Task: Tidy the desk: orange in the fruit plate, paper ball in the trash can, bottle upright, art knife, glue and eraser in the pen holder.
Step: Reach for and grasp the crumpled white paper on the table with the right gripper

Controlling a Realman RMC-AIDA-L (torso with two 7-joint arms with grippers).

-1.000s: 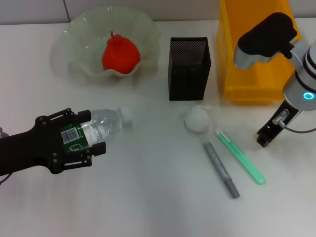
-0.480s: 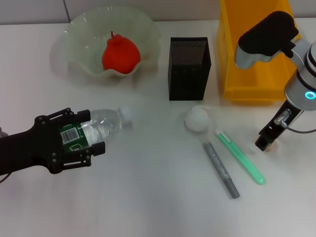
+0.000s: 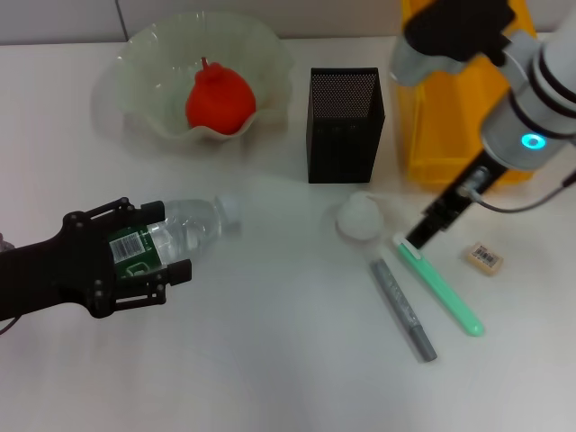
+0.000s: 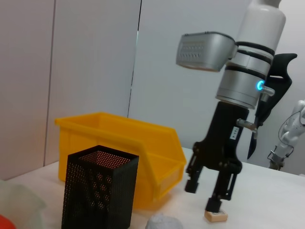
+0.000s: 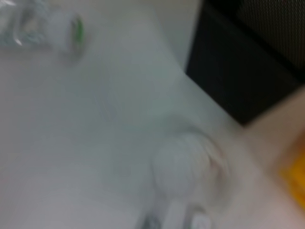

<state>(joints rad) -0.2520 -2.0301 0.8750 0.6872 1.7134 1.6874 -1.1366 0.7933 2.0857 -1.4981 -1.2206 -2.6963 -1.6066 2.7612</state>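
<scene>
The left pincer (image 3: 148, 256) covers the lying bottle's (image 3: 193, 224) base and most of its label. The trash can (image 3: 450, 108) is cut by the head view's top edge and partly hidden behind the right arm. The right wrist view blurs the paper ball (image 5: 183, 164).

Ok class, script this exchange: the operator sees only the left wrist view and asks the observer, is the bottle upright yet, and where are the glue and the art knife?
Observer: No. The bottle lies on its side, clamped in the left gripper.
Operator: And the glue?
Observer: The glue lies on the table, with its white tip right at the open right gripper.
Operator: The art knife?
Observer: The art knife lies alongside the glue, not touching it.
</scene>
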